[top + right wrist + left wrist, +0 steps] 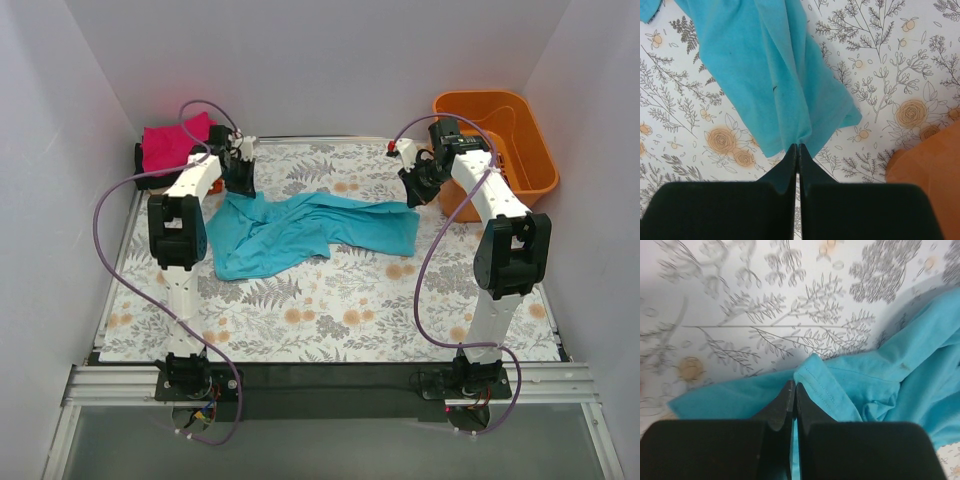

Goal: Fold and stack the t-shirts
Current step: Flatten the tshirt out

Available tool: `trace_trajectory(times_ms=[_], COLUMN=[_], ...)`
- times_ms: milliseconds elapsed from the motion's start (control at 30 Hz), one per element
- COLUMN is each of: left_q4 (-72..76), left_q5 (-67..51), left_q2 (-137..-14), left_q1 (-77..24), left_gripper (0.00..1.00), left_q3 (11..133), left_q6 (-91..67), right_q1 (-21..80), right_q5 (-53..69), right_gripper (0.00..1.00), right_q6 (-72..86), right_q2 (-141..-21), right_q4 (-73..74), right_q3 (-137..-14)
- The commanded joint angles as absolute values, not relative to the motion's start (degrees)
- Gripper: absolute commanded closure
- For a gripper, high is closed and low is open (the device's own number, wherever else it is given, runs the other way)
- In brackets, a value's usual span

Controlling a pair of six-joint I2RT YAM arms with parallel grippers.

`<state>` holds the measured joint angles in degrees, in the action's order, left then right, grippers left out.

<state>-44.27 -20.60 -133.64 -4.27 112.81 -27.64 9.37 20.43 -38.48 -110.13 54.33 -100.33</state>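
A teal t-shirt [300, 232] lies crumpled across the middle of the floral table. My left gripper [238, 178] is shut on its far left edge; in the left wrist view [795, 386] the closed fingers pinch a hemmed fold of the teal cloth [880, 375]. My right gripper [412, 190] is shut on the shirt's right edge; in the right wrist view [798, 146] the closed fingertips hold a pinch of teal cloth [775, 75] lifted off the table. A folded magenta-pink shirt [172, 142] lies on a black one [143, 168] at the far left corner.
An orange plastic basket [500, 150] stands at the far right, close behind my right arm; its corner shows in the right wrist view [930, 165]. White walls close in the table on the left, back and right.
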Motion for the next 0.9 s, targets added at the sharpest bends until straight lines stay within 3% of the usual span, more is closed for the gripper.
trace_trajectory(times_ms=[0,167,467,700,867], left_q4=[-43.68,-44.39,-36.12,-33.14,-29.1], left_q5=[-21.0,-20.13,-23.2,-24.96,-18.74], left_q2=[-125.52,-122.53,-106.8,-87.22,-69.04], left_q1=[-1.41,2.02,6.84,12.39,12.57], left_gripper=[1.0,1.0,1.0,1.0,1.0], left_q3=[120.48,127.44,119.36,115.85,108.55], left_q6=[-31.02,-32.25,-38.92,-43.06,-43.68], right_q1=[8.7,8.0,5.8,5.54,5.54], right_q5=[19.51,18.02,16.7,16.61,14.42], right_gripper=[0.99,0.99,0.99,0.99,0.99], right_q6=[-39.02,-38.41,-36.91,-37.88,-37.88], right_q2=[-107.76,-106.7,-103.1,-87.82,-75.09], right_q4=[55.2,55.2,55.11,54.49,50.99], right_q3=[-102.65,-107.31,-118.29,-117.51,-115.75])
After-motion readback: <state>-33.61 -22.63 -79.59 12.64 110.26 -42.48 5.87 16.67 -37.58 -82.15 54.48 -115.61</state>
